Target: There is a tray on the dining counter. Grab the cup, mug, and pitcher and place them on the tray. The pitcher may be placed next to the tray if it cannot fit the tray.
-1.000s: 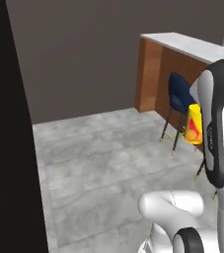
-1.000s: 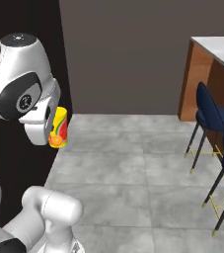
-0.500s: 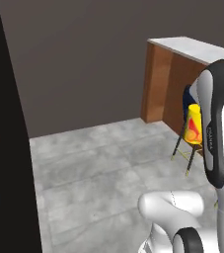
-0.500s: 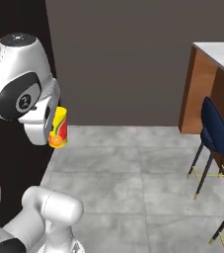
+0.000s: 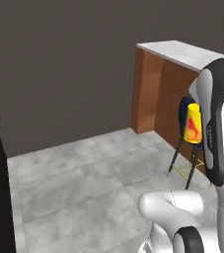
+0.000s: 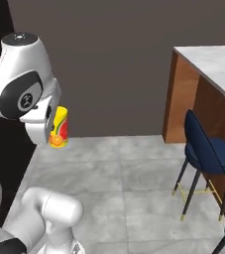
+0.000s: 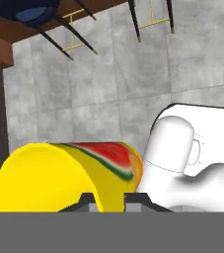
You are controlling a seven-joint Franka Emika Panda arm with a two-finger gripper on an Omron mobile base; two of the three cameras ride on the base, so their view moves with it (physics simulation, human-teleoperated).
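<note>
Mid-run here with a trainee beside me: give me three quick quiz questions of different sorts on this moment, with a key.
1. True or false: the gripper is shut on the yellow cup.
2. Multiple choice: what stands in front of the dining counter in the right base view? A) a tray B) a dark blue stool C) a teal mug
3. Fill in: the cup hangs in the air above the grey ____ floor.

Key: 1 true; 2 B; 3 tiled.
</note>
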